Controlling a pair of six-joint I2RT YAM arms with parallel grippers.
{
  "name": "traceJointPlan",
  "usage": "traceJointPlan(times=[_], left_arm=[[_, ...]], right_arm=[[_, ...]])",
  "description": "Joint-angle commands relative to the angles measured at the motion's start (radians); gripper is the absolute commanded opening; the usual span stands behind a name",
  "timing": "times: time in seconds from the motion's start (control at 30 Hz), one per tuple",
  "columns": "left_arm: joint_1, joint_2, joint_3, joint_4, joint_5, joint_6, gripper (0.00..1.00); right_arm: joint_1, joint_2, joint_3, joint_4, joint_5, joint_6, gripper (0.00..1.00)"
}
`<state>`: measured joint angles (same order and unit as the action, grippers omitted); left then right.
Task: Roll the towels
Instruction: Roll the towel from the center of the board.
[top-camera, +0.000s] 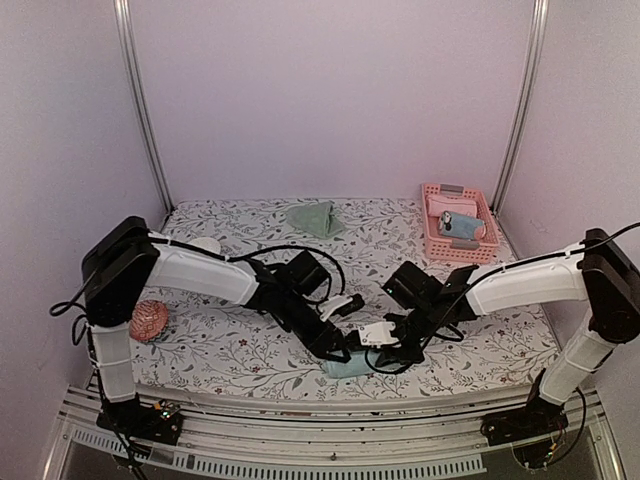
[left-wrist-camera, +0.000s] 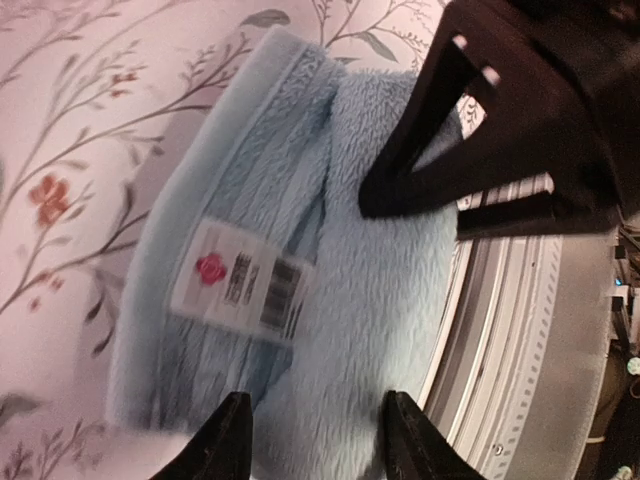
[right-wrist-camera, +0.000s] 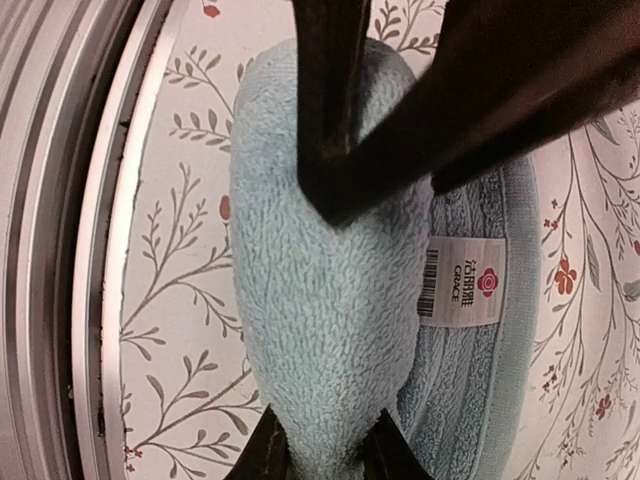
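Pinching the blue towel (right-wrist-camera: 320, 300), the right fingers (right-wrist-camera: 266, 455) clench it (left fingers (left-wrist-camera: 226, 446) spread apart).

**Cam setup: one fixed overview, two wrist cams nose to nose**

The top cam sits high behind the left arm's base (top-camera: 135, 418) and the right arm's base (top-camera: 525, 425). It looks down and forward over the whole floral surface (top-camera: 250, 225), so everything's small. The left wrist cam rides right behind the left end effector (left-wrist-camera: 316, 400), whose fingertips poke up from the bottom edge, super close to the cloth. The right wrist cam does the same behind the right end effector (right-wrist-camera: 323, 430). They face each other, so each catches the other's end effector up top. All three share the light blue towel (top-camera: 345, 368) and the metal rail (top-camera: 330, 440) at the near edge.
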<state>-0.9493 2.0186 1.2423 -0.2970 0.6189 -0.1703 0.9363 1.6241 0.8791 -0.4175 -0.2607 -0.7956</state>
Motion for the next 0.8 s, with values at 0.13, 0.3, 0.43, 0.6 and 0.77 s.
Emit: traceJointPlan(times=[0.13,0.3,0.43,0.6,0.77], left_arm=[[-0.035,-0.365,-0.355,0.210,-0.383,-0.037,0.50],[-0.176,-0.476,-0.467,0.284,-0.620,0.037,0.52],[-0.298,-0.444,-0.435,0.284,-0.829,0.151,0.67],[-0.391,-0.330,-0.286,0.228,-0.975,0.328,0.69],[-0.413,-0.206,-0.182,0.189,-1.033,0.495,0.69]], right_arm=[[-0.148,0.220,0.102,-0.297,-0.338,0.001,0.09],[-0.230,0.369,0.193,-0.425,-0.446,-0.030,0.08],[-0.266,0.496,0.274,-0.539,-0.515,-0.065,0.07],[-0.290,0.588,0.323,-0.618,-0.544,-0.083,0.06],[-0.298,0.612,0.362,-0.624,-0.536,-0.076,0.06]])
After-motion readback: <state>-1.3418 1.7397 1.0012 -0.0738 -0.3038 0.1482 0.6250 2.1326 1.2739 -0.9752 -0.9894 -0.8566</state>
